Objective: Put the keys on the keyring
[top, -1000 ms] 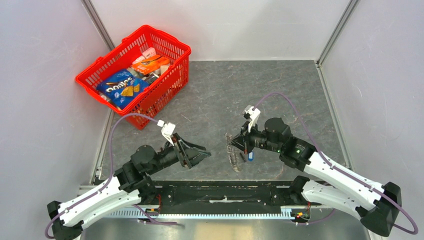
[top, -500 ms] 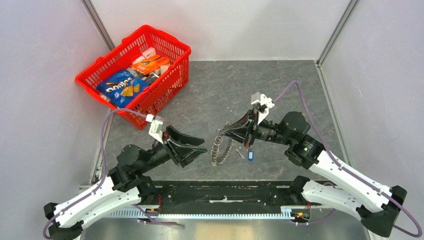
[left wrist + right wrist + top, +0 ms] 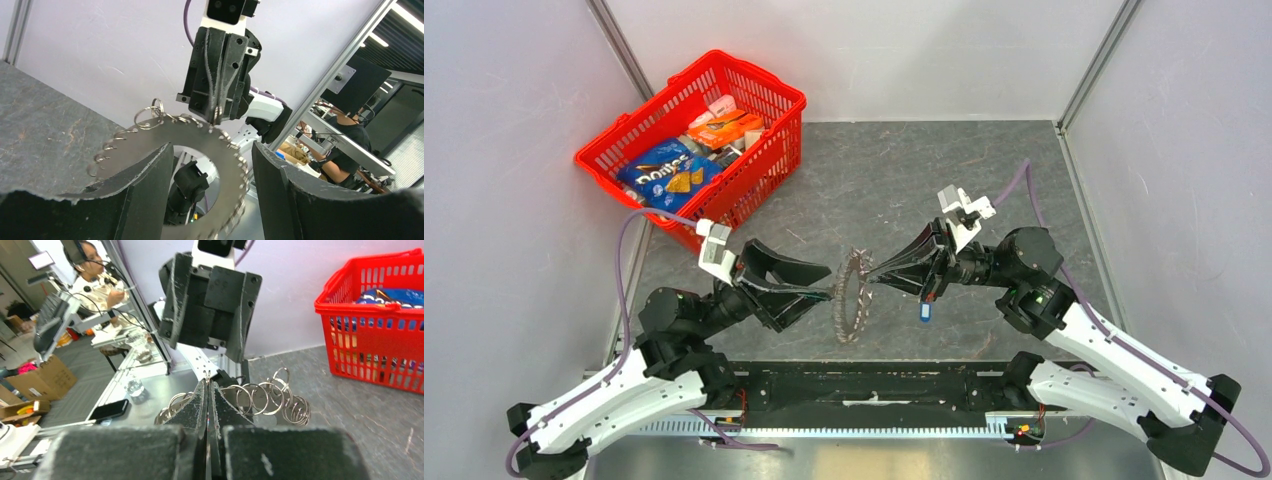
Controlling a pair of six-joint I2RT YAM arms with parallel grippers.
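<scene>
Pale walls (image 3: 514,150), dark tabletop (image 3: 984,170)
The walls are boxing in the marbled grey tabletop, and silver corner posts (image 3: 1096,65) are running up at the back.

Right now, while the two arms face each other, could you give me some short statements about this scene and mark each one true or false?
1. The right gripper is shut on the rim of the silvery toothed wheel. True.
2. The left gripper is clamped on the wheel too. False: its jaws stand open, facing the wheel without gripping it.
3. The wheel lies flat on the table. False: it is held up on edge, off the table, between the two grippers.
4. The red basket stands at the far left and holds a Doritos bag. True.
5. The blue-headed key is in the basket. False: it is on the table, below the right gripper in the top view.
</scene>
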